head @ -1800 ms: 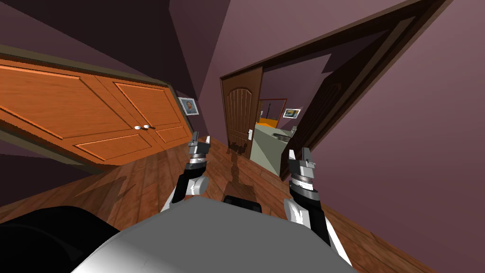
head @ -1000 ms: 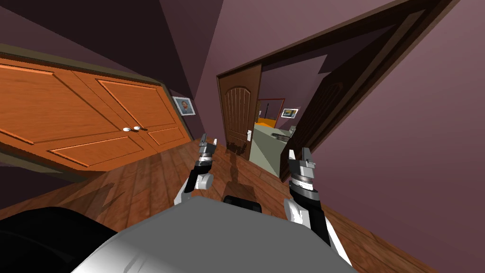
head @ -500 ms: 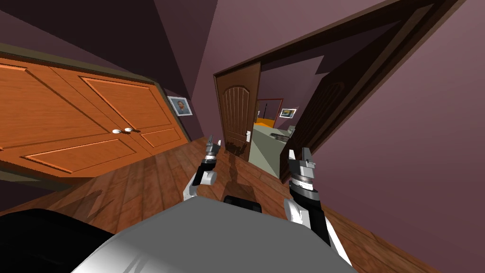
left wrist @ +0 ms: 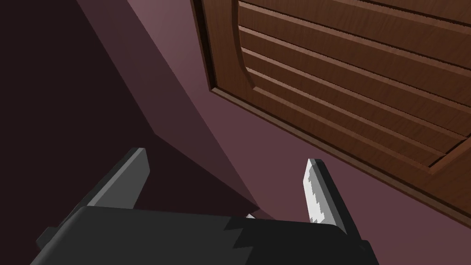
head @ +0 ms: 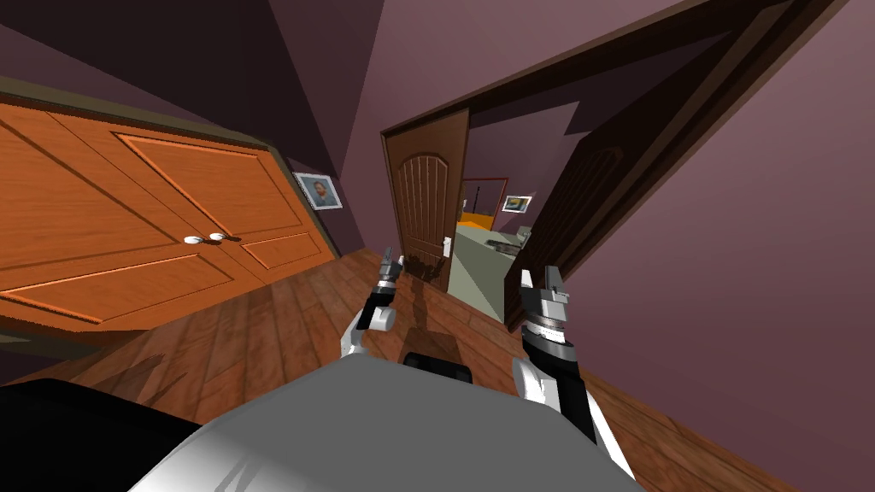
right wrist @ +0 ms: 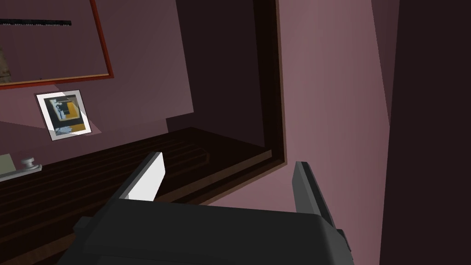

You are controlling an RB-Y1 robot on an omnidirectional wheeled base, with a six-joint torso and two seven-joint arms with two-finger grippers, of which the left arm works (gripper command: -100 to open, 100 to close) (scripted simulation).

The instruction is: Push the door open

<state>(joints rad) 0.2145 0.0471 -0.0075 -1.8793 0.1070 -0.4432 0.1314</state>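
Door (head: 425, 205): dark brown, arched slatted panel, white handle plate (head: 446, 246). It stands ajar ahead of us, at the left side of the doorway. Our left hand (head: 393, 257) is still well short of it, fingers apart, empty. Left wrist view adds the slats (left wrist: 345, 78) up close. Our right hand (head: 541, 275), nearer the right jamb, is also spread and empty.

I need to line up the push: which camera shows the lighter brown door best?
The head view: it shows the whole door, its white handle and the left gripper well short of it. The left wrist view shows part of its slatted panel close up. The right wrist view faces the other, darker door.
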